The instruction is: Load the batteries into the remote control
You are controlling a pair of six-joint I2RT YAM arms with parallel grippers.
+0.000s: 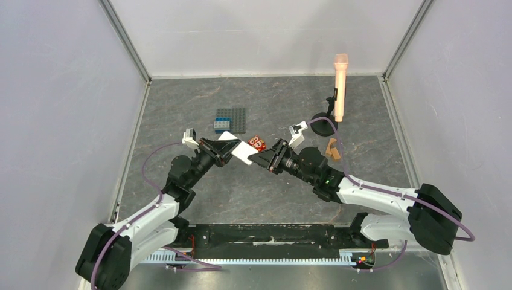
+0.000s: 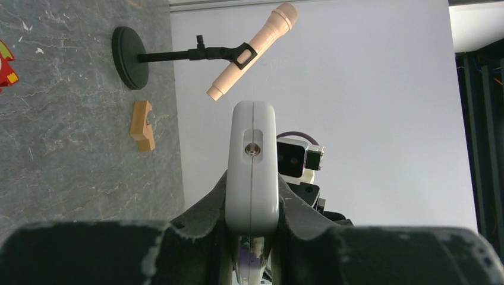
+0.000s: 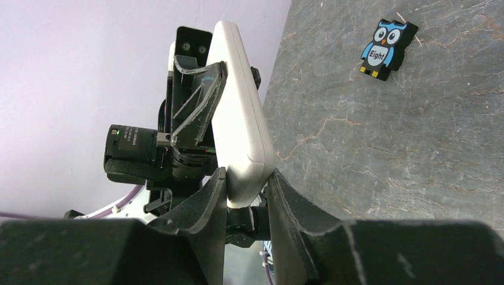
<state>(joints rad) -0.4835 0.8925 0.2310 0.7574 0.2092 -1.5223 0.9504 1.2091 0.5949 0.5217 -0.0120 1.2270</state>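
Your left hand (image 1: 226, 149) pinches the middle and your right hand (image 1: 258, 158) one end of the remote control (image 1: 240, 151) above the worktop (image 1: 181, 103). No batteries show, so one hand probably needs to let go and fetch them.

Top cam: high behind the arm bases, looks down over whole table (image 1: 175, 115). Wrist cams: close-up along left claw (image 2: 252, 181) / right claw (image 3: 246, 175), facing each other. All three share the remote control (image 1: 241, 151).

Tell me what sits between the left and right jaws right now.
The remote control fills that gap: the left gripper is shut on its middle, the right gripper on one end. The top view shows it.
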